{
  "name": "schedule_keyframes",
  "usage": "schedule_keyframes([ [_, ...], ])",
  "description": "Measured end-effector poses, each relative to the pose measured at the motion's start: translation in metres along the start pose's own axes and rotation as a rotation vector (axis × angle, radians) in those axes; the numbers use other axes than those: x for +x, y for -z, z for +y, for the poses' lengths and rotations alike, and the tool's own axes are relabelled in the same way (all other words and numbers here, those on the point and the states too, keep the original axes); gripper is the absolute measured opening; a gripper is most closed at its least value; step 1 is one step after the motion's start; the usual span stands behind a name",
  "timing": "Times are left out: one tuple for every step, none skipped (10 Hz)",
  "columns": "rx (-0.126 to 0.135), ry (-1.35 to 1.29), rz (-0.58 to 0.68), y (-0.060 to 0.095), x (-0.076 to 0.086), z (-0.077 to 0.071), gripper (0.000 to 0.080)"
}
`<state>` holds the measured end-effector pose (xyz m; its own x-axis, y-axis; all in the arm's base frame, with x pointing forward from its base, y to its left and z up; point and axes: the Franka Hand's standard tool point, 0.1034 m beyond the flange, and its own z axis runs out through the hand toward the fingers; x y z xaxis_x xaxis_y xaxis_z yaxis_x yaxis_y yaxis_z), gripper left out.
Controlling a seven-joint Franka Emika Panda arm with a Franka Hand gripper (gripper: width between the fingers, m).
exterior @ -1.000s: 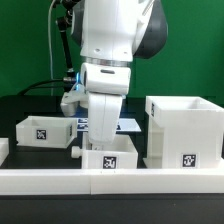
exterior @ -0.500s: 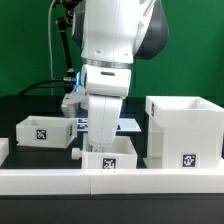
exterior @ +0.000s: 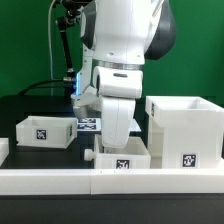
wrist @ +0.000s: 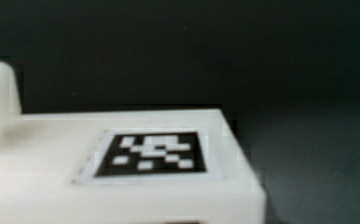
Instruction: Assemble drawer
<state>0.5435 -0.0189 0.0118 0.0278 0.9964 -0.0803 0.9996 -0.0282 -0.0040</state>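
Drawer housing sits on the worktop, w/ one small tray just beside it toward the exterior view's left and the 2nd tray well beyond that, same side. Claw is down at the near tray, pinching it; wrist cam shows only that tray's tag. Prob. the tray-to-housing step: next you'd need to square it w/ the housing's opening, then slide straight.

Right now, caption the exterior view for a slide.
Gripper at the middle tray; second tray on the exterior view's left, housing on its right.
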Motion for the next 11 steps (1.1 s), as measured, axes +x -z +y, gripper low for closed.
schedule_keyframes([
  [0.001,-0.001,0.0,0.0,-0.001,0.0,0.0041],
  [0.001,-0.001,0.0,-0.001,-0.001,0.0,0.0041],
  [0.001,-0.002,0.0,-0.001,-0.001,-0.001,0.0041],
  [0.002,-0.001,0.0,-0.001,-0.001,-0.001,0.0041],
  [0.003,0.006,0.003,0.0,0.004,0.0,0.0041],
  [0.005,0.011,0.007,0.001,0.012,0.0,0.0041],
  [-0.016,0.01,0.015,0.001,0.017,0.002,0.0041],
  [-0.013,0.009,0.015,0.001,0.018,0.001,0.0041],
  [-0.013,0.009,0.016,0.001,0.019,0.001,0.0041],
  [-0.012,0.003,0.017,0.001,0.021,0.0,0.0041],
  [-0.012,-0.002,0.019,0.001,0.023,0.0,0.0041],
])
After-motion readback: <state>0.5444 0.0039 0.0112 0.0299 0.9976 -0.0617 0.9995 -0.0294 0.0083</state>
